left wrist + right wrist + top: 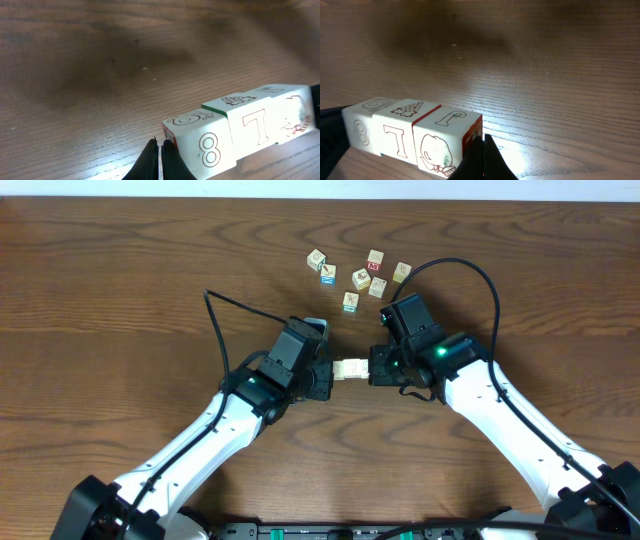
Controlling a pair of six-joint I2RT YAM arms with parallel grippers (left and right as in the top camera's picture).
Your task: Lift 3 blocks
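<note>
you are holding the three small cream-white wooden cubes point(350, 367) as one row, end to end, between the two arms, near the middle of the dark brown wooden surface point(120, 280). the left jaws are fully closed and their tips are pushing on the cube with the "8" point(207, 147). the right jaws are closed too and are pushing on the red-edged cube point(445, 137) at the other end. only this squeeze is carrying the row. i cannot tell if it is already off the surface. to lift well, i think you are needing equal pressure, both tips on one line through the centres, and both arms rising at the same slow speed. otherwise the middle cube with the "7" point(257, 125) is likely popping out.
</note>
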